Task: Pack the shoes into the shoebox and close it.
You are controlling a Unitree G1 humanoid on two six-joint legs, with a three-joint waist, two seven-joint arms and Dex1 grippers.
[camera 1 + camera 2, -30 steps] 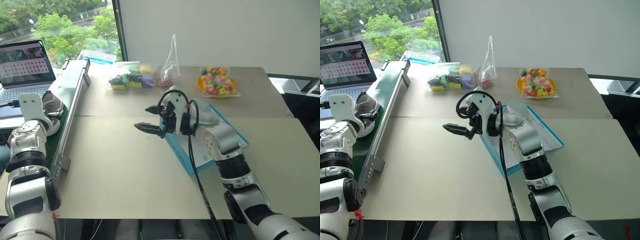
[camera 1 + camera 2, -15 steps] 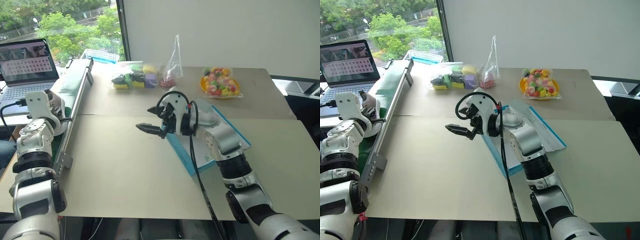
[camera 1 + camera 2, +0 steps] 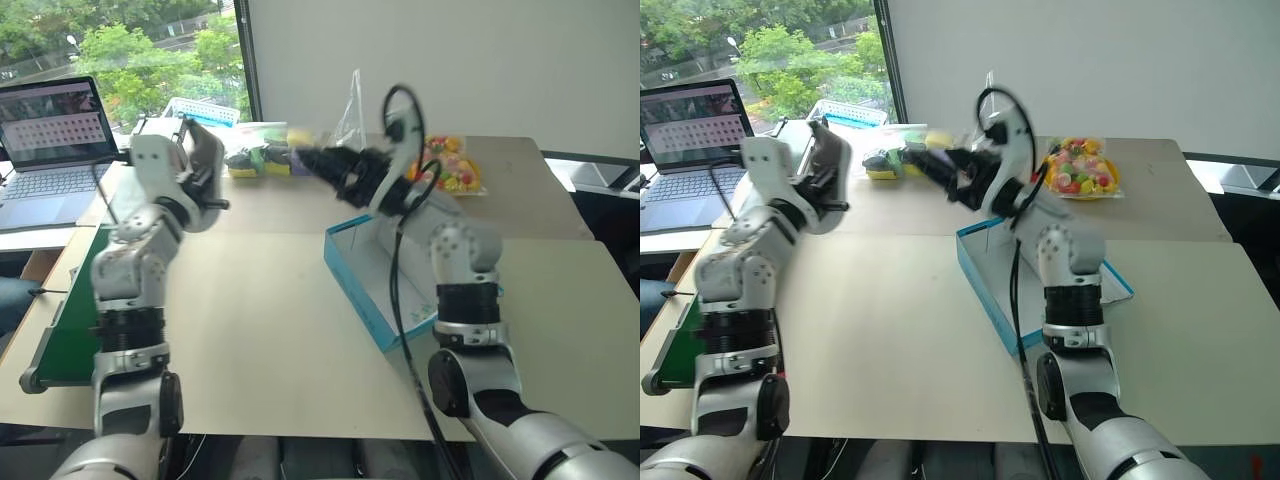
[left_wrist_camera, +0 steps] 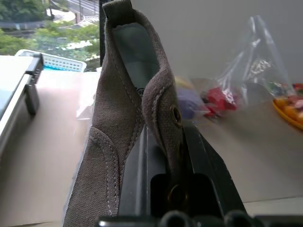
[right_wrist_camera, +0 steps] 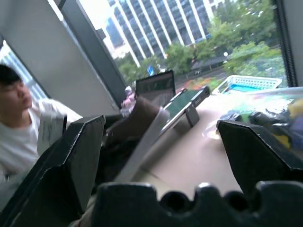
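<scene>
Our left gripper (image 3: pixel 203 180) is clamped tight on the canvas collar of a grey-brown sneaker (image 4: pixel 128 113), which a second ago lay out at the far left by the green-topped conveyor (image 3: pixel 70 335). We now hold it raised above the left half of the table (image 3: pixel 250 340), its opening turned up in the left wrist view. Our right gripper (image 3: pixel 325 162) has swung up too, away from the far left corner of the box, and its fingers stand spread wide with nothing between them. It points left toward the shoe, whose pale sole edge shows between the fingers in the right wrist view.

The teal-blue shoebox (image 3: pixel 352 275) lies open on the right half of the table, right of the lifted shoe and under our right arm, its white inside showing. We cannot see a shoe inside it, though the arm covers part of the interior. The bags of coloured items (image 3: pixel 262 157) and the yellow dish of sweets (image 3: pixel 443 168) sit at the far edge.

We judge the pick done and the carry toward the box under way, possibly with a handover to the right gripper. Closing the lid remains.
</scene>
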